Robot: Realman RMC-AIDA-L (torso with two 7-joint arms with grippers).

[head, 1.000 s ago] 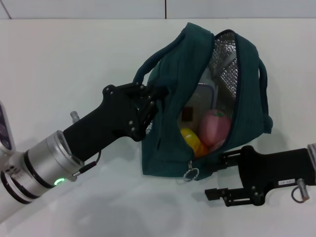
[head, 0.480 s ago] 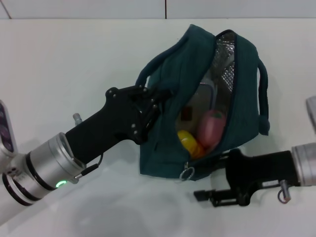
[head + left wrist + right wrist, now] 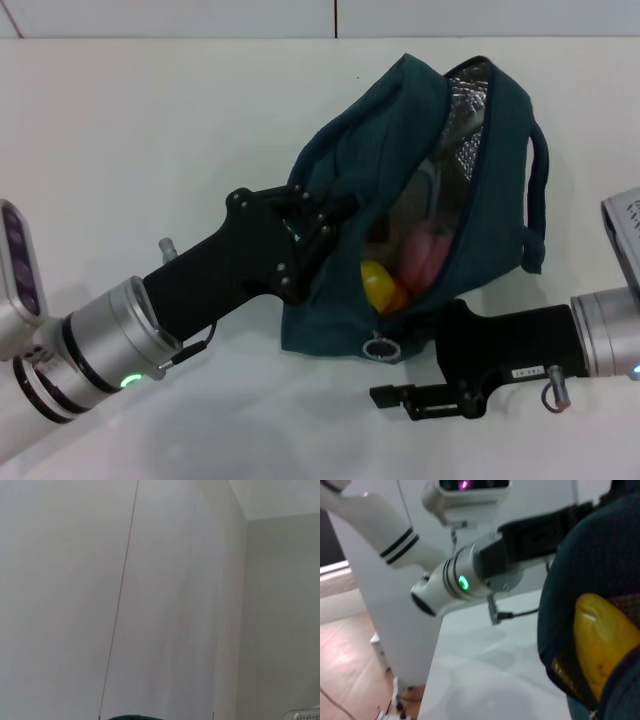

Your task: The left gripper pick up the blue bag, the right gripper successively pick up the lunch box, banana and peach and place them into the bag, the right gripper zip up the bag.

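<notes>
The blue bag (image 3: 390,170) stands tilted on the white table, its mouth open and its silver lining (image 3: 465,120) showing. Inside lie the yellow banana (image 3: 375,283), the pink peach (image 3: 420,255) and, behind them, the grey lunch box (image 3: 408,203). My left gripper (image 3: 320,228) is shut on the bag's left rim and holds it up. My right gripper (image 3: 415,360) is open at the bag's lower end, next to the zip's ring pull (image 3: 379,349); its upper finger is tucked against the bag. The right wrist view shows the banana (image 3: 602,650) inside the bag (image 3: 590,555).
The white table (image 3: 150,120) spreads around the bag, with its far edge at the wall. White segments of my own arms stand at the left edge (image 3: 20,265) and the right edge (image 3: 625,230). The left wrist view shows mostly wall, with the bag's dark edge at the bottom.
My right gripper has moved left, closer under the bag's lower end. The bag has shifted and leaned a little, and its mouth has narrowed. My left gripper has moved slightly right and down.
</notes>
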